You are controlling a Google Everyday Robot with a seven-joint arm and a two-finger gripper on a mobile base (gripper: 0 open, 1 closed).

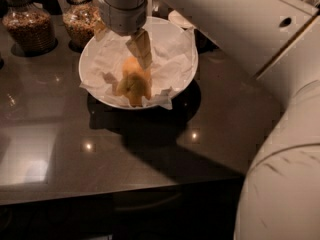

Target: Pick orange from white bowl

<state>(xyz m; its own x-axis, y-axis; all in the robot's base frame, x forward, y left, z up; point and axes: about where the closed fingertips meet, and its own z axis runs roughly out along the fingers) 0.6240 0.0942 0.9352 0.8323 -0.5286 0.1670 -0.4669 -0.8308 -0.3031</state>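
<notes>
Gripper [122,43], which I am holding with jaws apart just above the orange [134,81]; the fruit is lying in the white bowl [186,79] near the bench's far edge, placed for straddling.

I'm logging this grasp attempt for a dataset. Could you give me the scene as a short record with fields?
white bowl: on the dark counter, lined with crinkled paper
orange: on the paper, in the bowl's front half
claw: over the bowl, tip just above the orange's top; contact cannot be told
glass jars: two, behind the bowl to the left, holding grainy food
task state: orange in the bowl, not yet lifted
</notes>
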